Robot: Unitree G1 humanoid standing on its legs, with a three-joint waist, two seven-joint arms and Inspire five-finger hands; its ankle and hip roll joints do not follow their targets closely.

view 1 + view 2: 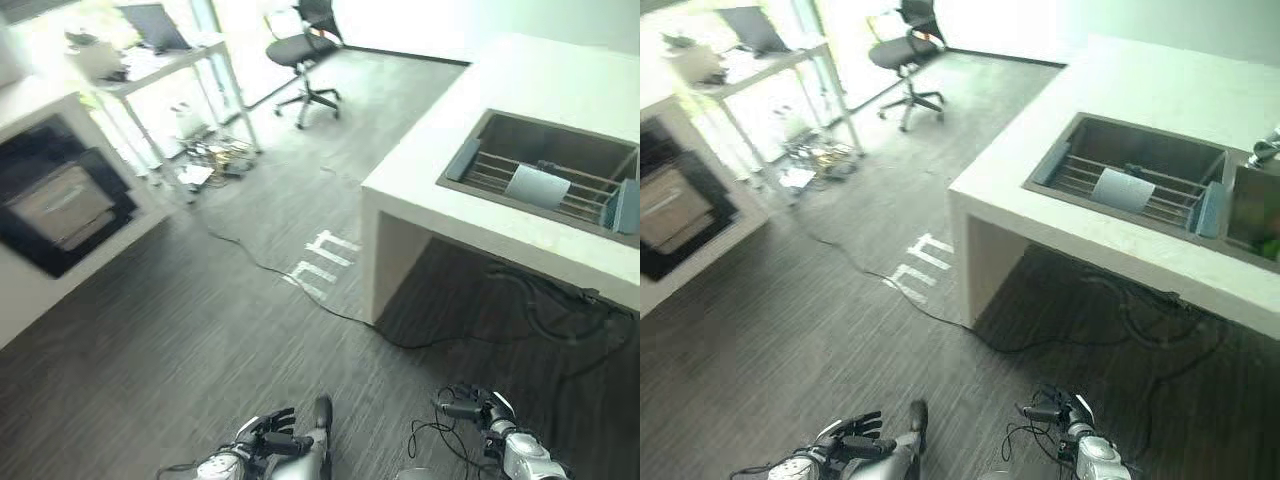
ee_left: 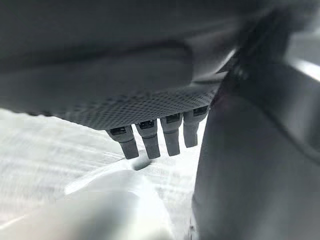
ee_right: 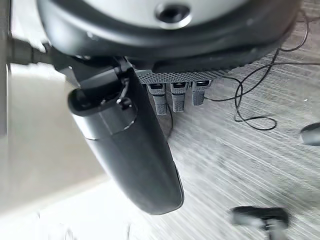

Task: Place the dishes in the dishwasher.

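**Both hands low over the floor, dish rack waiting in the sink**

The left hand [image 1: 268,440] hangs at about 7 o'clock in the head views, dark, its fingers [image 2: 150,142] straight and loosely spread, holding nothing. In its wrist view they show as a row of short, blocky tips below a dotted, rubbery palm pad. The right hand [image 1: 480,410] sits at about 5 o'clock, also empty; its fingers [image 3: 172,97] reach out straight in a row beside the smooth, rounded black thumb.

The floor [image 1: 200,340] under both hands is grey carpet with a fine streaked weave. A few short white tape strips [image 1: 320,258] are stuck to it near the middle of the view, forming no readable writing.

At 2 o'clock stands a white bench [image 1: 520,90] with a smooth matt top and a blocky leg. Set into it is a rectangular sink [image 1: 500,130] of dull brownish metal. Inside lies a wire dish rack [image 1: 500,175] with thin parallel bars and blue-grey end pieces, and a pale, flat plate [image 1: 537,186] leans tilted on the rack, well apart from both hands.

At 9 o'clock a dark-fronted appliance [image 1: 60,205] sits in a white cabinet. At 12 o'clock is a black office chair [image 1: 305,50] on castors, and at 11 o'clock a white desk [image 1: 160,60].
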